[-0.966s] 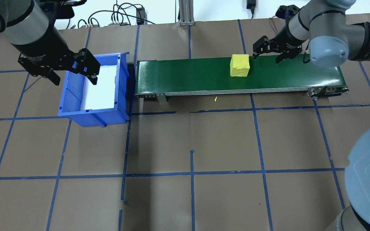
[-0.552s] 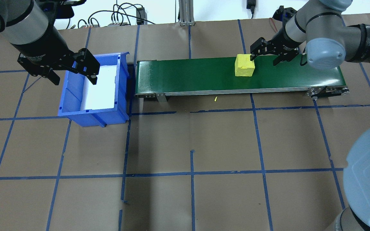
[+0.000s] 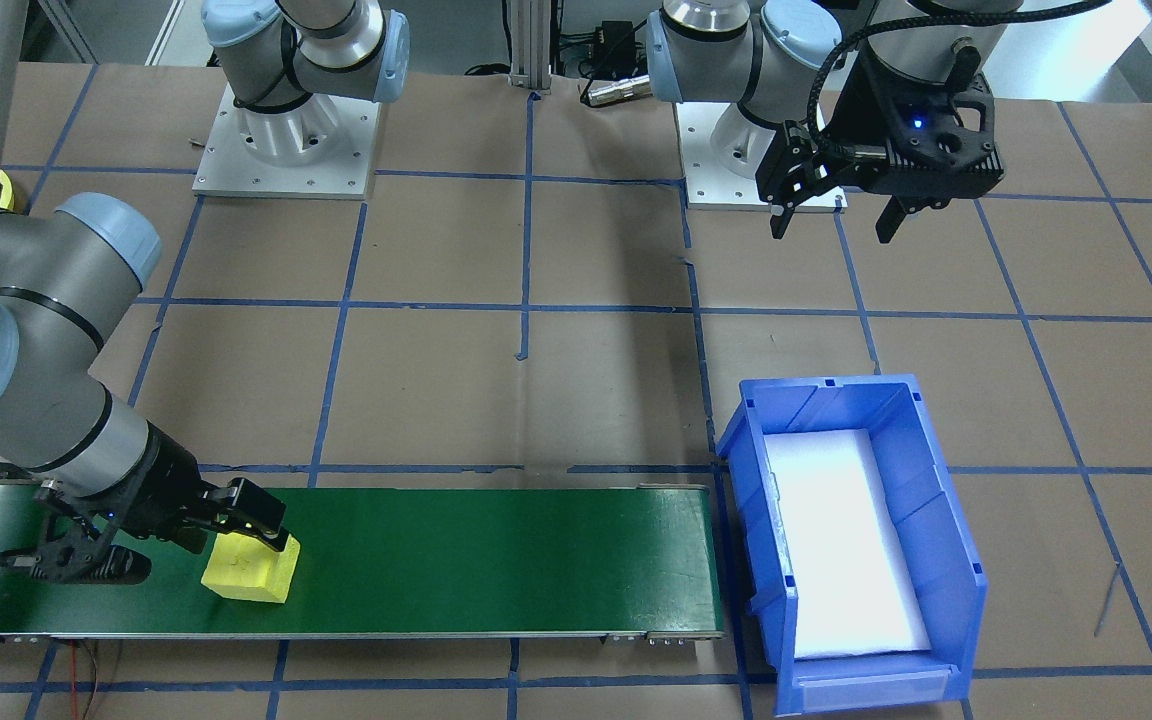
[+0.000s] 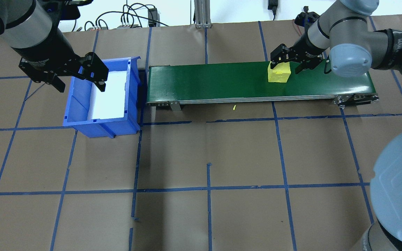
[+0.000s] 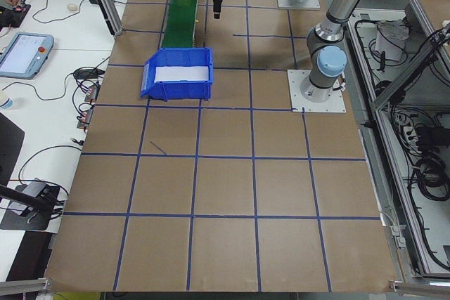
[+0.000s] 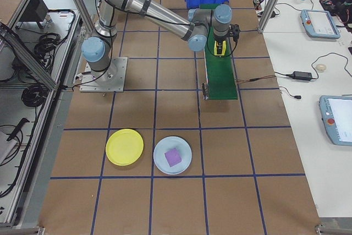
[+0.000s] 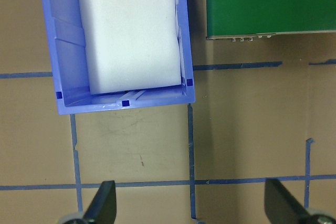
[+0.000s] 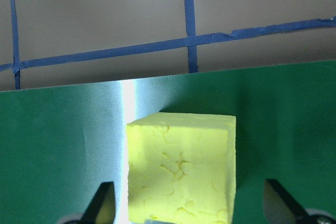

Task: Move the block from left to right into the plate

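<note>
On the green conveyor belt (image 4: 222, 82) the yellow foam block (image 4: 279, 74) has travelled toward the robot's right since a second ago — it was near the belt's middle-right part and now it sits further along, directly under the right pincer (image 4: 284, 61). This pincer has barely moved: earlier it hovered beside the block, to the right of it, and now the block has come under it and its fingers straddle the block. In the right wrist view the block (image 8: 181, 169) fills the space between the two finger tips, which stand apart on both sides and do not yet touch it, so the right pincer is spread and holds nothing.

The left pincer (image 4: 79, 75) is in the same place as before, spread wide over bare tabletop short of the blue bin (image 4: 79, 115), also with nothing in it.

For the task this means the reach is nearly finished and the closing on the block is, I judge, the next step. The yellow plate (image 6: 125, 147) is far from the belt, on the tabletop (image 6: 176, 191) just beside a pale blue plate (image 6: 172, 156) that carries a purple block (image 6: 172, 157) — so the whole carry remains to be done.
</note>
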Motion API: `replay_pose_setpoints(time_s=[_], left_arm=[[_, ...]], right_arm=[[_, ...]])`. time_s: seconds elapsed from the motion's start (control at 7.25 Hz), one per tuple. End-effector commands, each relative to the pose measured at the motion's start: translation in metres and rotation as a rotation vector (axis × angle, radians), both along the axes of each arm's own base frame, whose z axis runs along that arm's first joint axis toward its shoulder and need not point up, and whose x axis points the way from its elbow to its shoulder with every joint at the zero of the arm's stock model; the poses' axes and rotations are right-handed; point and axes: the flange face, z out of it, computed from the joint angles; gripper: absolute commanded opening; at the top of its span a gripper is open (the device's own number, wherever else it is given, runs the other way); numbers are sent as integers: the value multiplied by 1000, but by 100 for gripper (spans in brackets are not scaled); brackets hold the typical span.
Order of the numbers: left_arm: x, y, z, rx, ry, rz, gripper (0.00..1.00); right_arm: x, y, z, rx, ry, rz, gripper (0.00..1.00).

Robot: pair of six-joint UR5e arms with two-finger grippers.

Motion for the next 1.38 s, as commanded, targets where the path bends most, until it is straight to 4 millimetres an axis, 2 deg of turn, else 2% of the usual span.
replay_pose_setpoints(time_s=[0.0, 0.14, 0.28, 0.55, 0.69, 0.83, 0.97, 1.1, 1.24], left_arm=[[0, 0, 1, -1, -3, 0, 100], [0, 0, 1, -1, -5, -1, 100], [0, 1, 1, -1, -5, -3, 100], [0, 0, 1, -1, -5, -1, 100], [0, 0, 0, -1, -3, -1, 100], [0, 1, 0, 1, -3, -3, 100], [0, 2, 1, 0, -5, -3, 100], [0, 2, 1, -1, -3, -3, 100], [-1, 2, 1, -2, 0, -3, 100]], right_arm=[[-1, -3, -9, -4, 10, 31, 92], [-9, -6, -27, -8, 76, 116, 52], [-20, -8, -14, -23, 187, 134, 44], [-40, 13, 48, -83, 402, 277, 44], [-69, 28, 59, -61, 491, 326, 45], [-126, 54, 67, 14, 531, 355, 45], [-196, 86, 76, 90, 500, 368, 46], [-264, 121, 68, 162, 453, 377, 49], [-323, 157, 51, 197, 418, 416, 50]])
